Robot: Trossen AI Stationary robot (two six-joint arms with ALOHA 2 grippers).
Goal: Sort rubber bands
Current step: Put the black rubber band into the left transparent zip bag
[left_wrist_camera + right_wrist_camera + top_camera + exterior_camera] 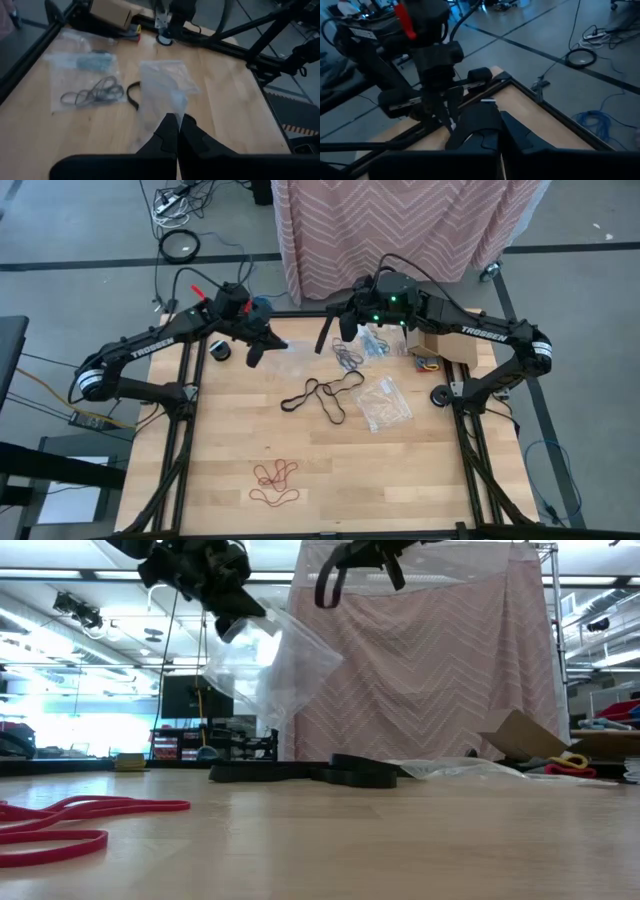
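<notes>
Left tool [178, 131] clamps a clear bag [162, 90], raised above the black rubber bands [322, 394].

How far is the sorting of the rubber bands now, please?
Not done yet: the red rubber bands lie in their own group near the table's front edge.
In hand: the left gripper is shut on a clear crinkly plastic bag, held up in the air; the right gripper is shut on a black rubber band.
Left: more black rubber bands lie loose mid-table.
</notes>
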